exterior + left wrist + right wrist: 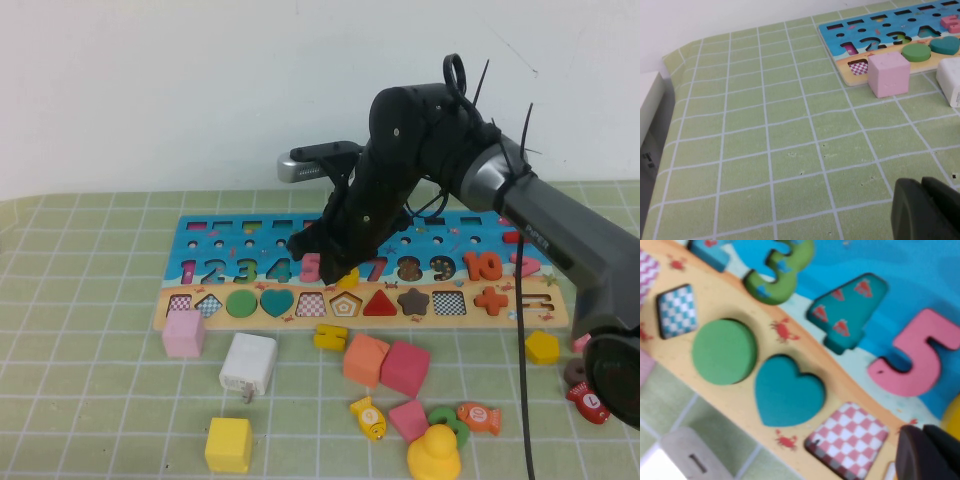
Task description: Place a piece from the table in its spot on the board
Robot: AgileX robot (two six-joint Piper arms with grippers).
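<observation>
Judging by look, the piece [348, 278] is a thin flat wooden "6": light, stiff, painted so prob. a bit slick, not fragile. Best hold is across its narrow edges, or a press flat from above once it sits over its recess. Only a yellow sliver of it shows, at the tip of the right gripper [338, 268], over the board [230, 245] in the gap between the pink 5 [312, 267] and the 7 [375, 270]. Right gripper's fingers are together; can't tell whether they pinch the piece or just rest on it, nor whether it's seated yet. A tight-cut recess would need the digit square and level, else it could jam.

The board lies flat on a green checked mat [100, 400], w/ a pink cube [184, 333] touching its near edge and a white cube [247, 363] just beside that, other blocks scattered near. Left gripper [925, 212] is raised over bare mat, well apart from the board's left end. Plain white wall [150, 80] behind.
</observation>
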